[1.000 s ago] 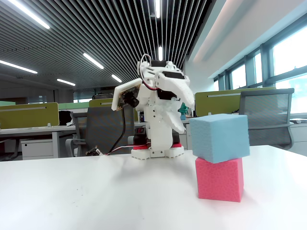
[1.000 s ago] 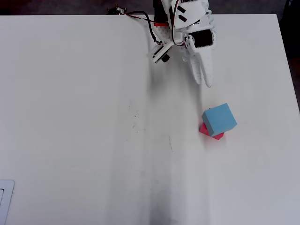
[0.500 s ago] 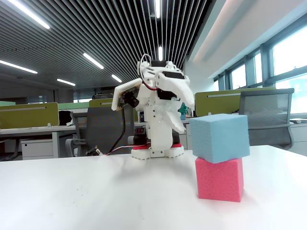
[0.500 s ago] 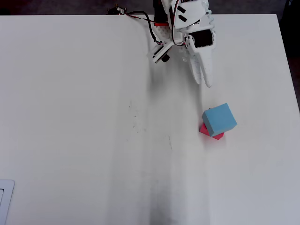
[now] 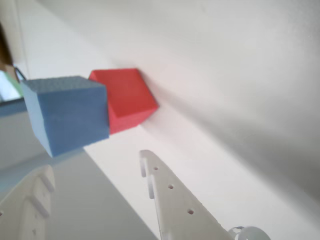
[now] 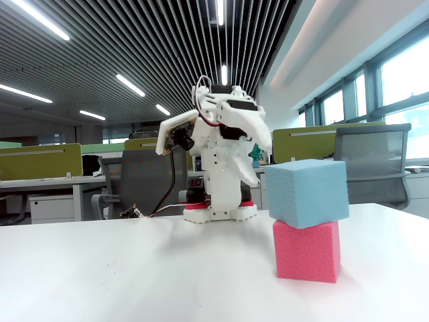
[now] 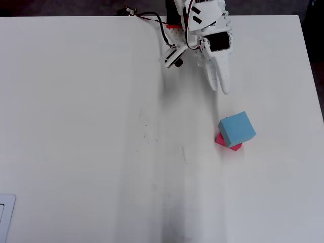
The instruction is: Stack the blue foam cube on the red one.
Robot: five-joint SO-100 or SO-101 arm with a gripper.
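Atop the red one (image 6: pixel 307 251), the blue foam cube (image 6: pixel 307 192).

From my remote station, the work surface is a white table (image 7: pixel 76 126), matte, with a few faint dark specks near its middle in the overhead view. In the fixed view, an office lies behind it: a grey mesh chair (image 6: pixel 373 161) at right, a dark chair (image 6: pixel 137 184) at left, green desk partitions (image 6: pixel 40 161) on both sides, and a slatted ceiling with strip lights (image 6: pixel 40 18). Windows (image 6: pixel 395 87) line the right wall. A pale object (image 7: pixel 5 215), cut by the frame edge, sits at the table's lower left in the overhead view; I cannot identify it.
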